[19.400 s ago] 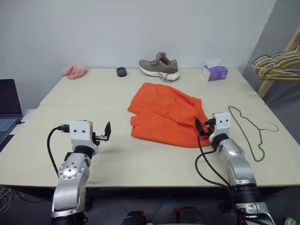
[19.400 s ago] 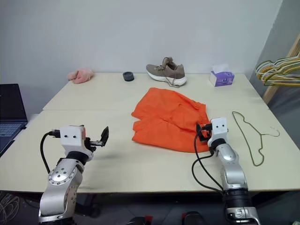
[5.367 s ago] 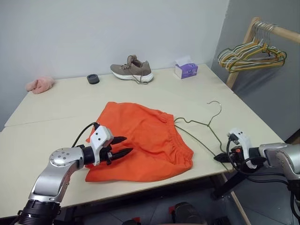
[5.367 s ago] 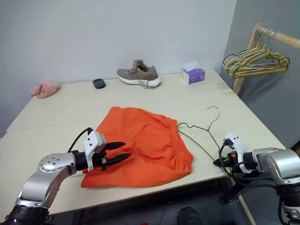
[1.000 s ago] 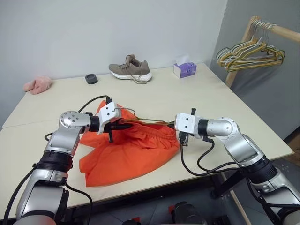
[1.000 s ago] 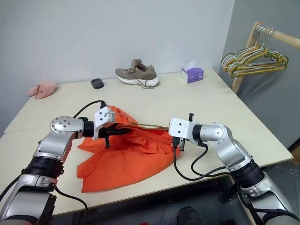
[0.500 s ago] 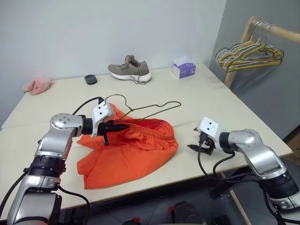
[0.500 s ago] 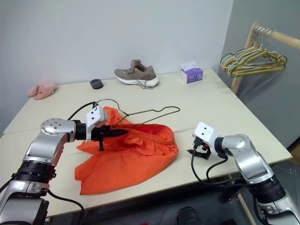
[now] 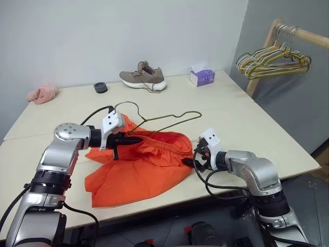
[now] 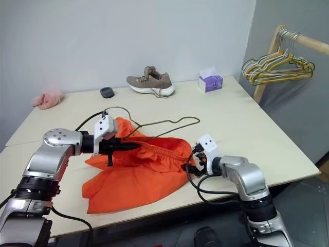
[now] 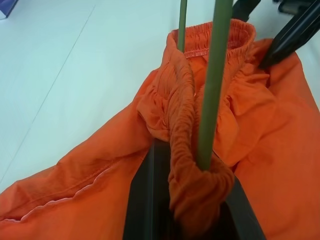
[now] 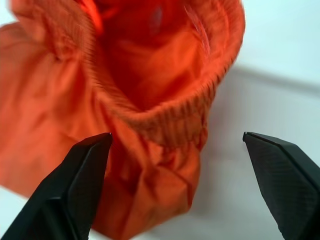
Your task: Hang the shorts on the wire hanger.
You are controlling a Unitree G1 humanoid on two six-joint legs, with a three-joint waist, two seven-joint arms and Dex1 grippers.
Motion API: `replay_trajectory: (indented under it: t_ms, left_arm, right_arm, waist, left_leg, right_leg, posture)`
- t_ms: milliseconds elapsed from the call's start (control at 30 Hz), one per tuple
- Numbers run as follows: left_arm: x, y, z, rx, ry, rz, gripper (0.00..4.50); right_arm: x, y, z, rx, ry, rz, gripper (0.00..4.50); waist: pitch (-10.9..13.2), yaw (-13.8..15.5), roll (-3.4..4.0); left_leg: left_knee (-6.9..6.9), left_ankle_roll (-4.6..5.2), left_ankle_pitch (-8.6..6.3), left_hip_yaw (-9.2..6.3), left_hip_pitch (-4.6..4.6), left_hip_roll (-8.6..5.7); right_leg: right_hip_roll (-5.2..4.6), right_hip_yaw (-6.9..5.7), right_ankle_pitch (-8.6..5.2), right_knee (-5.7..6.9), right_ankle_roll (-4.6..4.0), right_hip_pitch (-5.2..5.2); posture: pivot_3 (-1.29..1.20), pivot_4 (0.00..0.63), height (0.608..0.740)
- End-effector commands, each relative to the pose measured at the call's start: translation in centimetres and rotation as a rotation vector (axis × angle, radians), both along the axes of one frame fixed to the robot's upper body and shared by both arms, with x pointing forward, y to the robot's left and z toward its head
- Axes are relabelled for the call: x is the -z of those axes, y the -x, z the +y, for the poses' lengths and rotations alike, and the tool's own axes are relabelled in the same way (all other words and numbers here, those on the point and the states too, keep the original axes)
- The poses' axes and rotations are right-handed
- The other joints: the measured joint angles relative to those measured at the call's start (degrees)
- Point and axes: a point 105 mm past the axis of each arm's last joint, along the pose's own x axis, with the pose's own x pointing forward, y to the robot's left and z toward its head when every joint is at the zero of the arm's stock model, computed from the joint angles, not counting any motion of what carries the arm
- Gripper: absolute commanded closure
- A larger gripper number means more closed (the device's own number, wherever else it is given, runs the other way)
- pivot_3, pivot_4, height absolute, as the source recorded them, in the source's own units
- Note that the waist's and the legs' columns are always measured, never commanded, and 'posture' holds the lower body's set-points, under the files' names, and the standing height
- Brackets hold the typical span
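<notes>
The orange shorts point(image 9: 139, 167) lie bunched on the table point(image 9: 241, 118), their gathered waistband point(image 12: 165, 117) standing open. My left gripper point(image 9: 131, 139) is shut on the waistband's left end together with the olive-green wire hanger point(image 9: 169, 119). In the left wrist view the hanger wire point(image 11: 212, 90) runs out between the shut fingers, wrapped in cloth. The hanger's hook point(image 9: 126, 105) and upper wire rise clear above the shorts. My right gripper point(image 9: 189, 161) stands open at the waistband's right end. Its fingers point(image 12: 82, 175) straddle the band without closing on it.
At the back of the table are a grey-brown shoe point(image 9: 143, 80), a purple tissue box point(image 9: 202, 77), a black ring point(image 9: 99, 87) and a pink cloth point(image 9: 41, 93). A wooden rack with several coloured hangers point(image 9: 275, 56) stands off the table's right side.
My right gripper let go and opened, swung out toward the table's right edge, then came back left and down to the waistband's right end. The hanger's free side sprang up. The left gripper stayed put.
</notes>
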Motion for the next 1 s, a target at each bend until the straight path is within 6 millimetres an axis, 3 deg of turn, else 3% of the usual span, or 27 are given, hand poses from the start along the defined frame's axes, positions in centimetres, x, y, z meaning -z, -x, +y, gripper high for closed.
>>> replay_trajectory:
  t_ms: [33, 367, 533, 667, 767, 1000]
  left_arm:
    - [-1.8, 0.4, 0.9, -0.009, 0.01, -0.037, 4.5]
    - [-1.7, 3.7, 4.0, -0.007, -0.055, 0.1, 4.5]
    - [-1.9, 3.3, 5.2, -0.053, -0.051, 0.12, 4.5]
    - [-2.8, 1.9, 4.9, -0.118, 0.036, 0.089, 4.5]
    - [-3.1, 1.2, 4.5, -0.139, 0.074, 0.07, 4.5]
    - [-2.7, 1.0, 4.0, -0.136, 0.078, 0.067, 4.5]
  right_arm:
    - [-1.4, -1.2, 0.2, 0.004, 0.031, -0.135, 0.95]
    - [-3.1, -2.9, -2.3, 0.048, 0.096, -0.315, 4.48]
    - [-4.2, -3.5, -2.7, 0.046, 0.095, -0.365, 4.48]
    - [-4.8, -1.8, -1.3, -0.1, 0.067, -0.366, 4.48]
    - [-4.9, -1.0, -1.0, -0.147, 0.081, -0.383, 3.84]
    - [-5.6, -0.5, 0.3, -0.179, 0.072, -0.4, 1.45]
  waist:
    - [0.0, 0.0, 0.0]
    - [0.0, 0.0, 0.01]
    - [0.0, 0.1, 0.01]
    - [0.0, 0.3, 0.0]
    - [0.0, 0.2, -0.01]
    - [0.0, -0.2, -0.01]
  left_leg:
    - [0.0, 0.0, 0.0, 0.01, -0.01, 0.0]
    - [-0.01, 0.0, 0.0, 0.02, -0.07, 0.02]
    - [-0.01, 0.01, 0.0, 0.06, -0.07, 0.02]
    - [-0.01, 0.01, 0.0, 0.05, -0.1, 0.01]
    - [0.0, 0.01, 0.0, 0.03, -0.13, 0.02]
    - [-0.01, 0.01, 0.0, 0.02, -0.12, 0.03]
  right_leg:
    - [-0.01, 0.03, 0.0, 0.0, 0.0, -0.02]
    - [0.02, 0.06, 0.0, 0.09, 0.0, -0.18]
    - [0.02, 0.01, 0.0, 0.11, -0.01, -0.18]
    - [0.02, -0.04, 0.0, 0.09, -0.01, -0.17]
    - [0.01, -0.02, 0.0, 0.03, 0.0, -0.18]
    - [0.01, 0.04, 0.0, 0.08, 0.0, -0.22]
  posture:
    - [-0.29, 0.0, 0.74]
    - [-0.29, 0.0, 0.74]
    - [-0.29, 0.0, 0.74]
    - [-0.3, 0.0, 0.74]
    - [-0.3, 0.0, 0.74]
    - [-0.3, 0.0, 0.74]
